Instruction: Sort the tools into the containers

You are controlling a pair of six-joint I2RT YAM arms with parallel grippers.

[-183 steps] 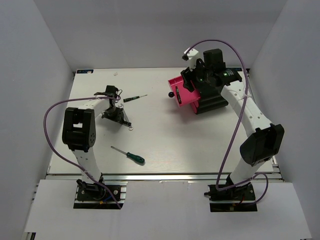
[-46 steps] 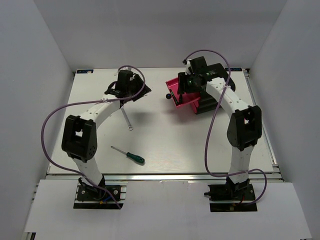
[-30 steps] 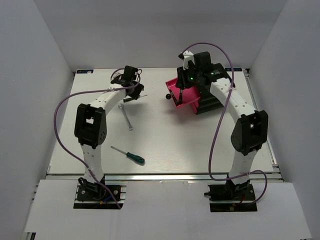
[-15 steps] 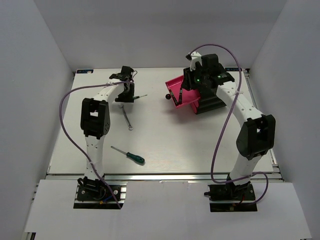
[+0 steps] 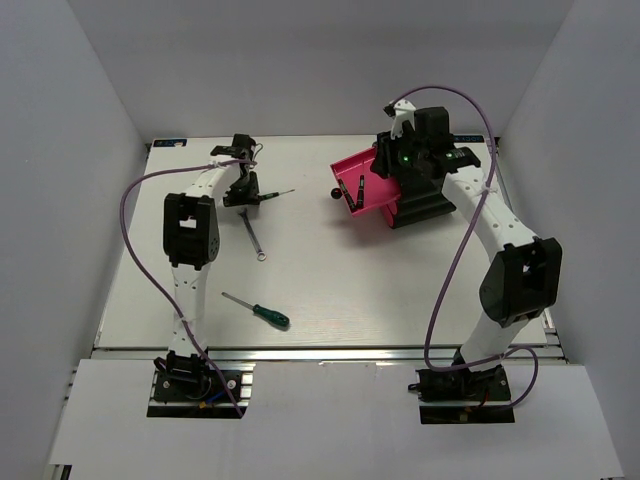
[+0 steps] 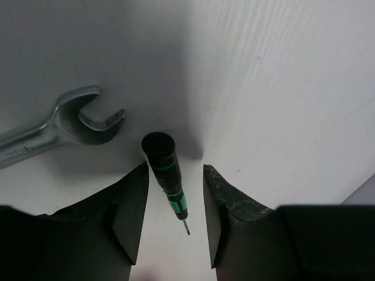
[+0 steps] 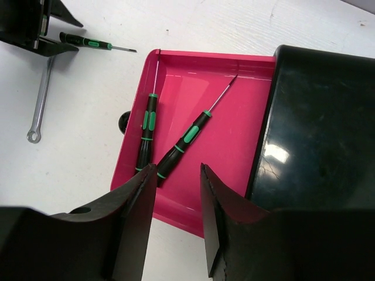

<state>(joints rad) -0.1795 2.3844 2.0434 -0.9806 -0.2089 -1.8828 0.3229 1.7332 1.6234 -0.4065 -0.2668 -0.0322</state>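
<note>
My left gripper is open and low over the table, its fingers either side of a thin dark-handled precision screwdriver, also seen from above. The silver wrench lies just beside it, its open end in the left wrist view. A green-handled screwdriver lies nearer the front. My right gripper is open and empty above the pulled-out pink drawer, which holds two precision screwdrivers. The drawer sticks out of the black cabinet.
The drawer's round black knob points toward the table's middle. White walls enclose the table on the left, back and right. Purple cables loop from both arms.
My left gripper has left the wrench, swung to the far side and settled around the precision screwdriver on the table. My right gripper has closed partway over the open drawer.
</note>
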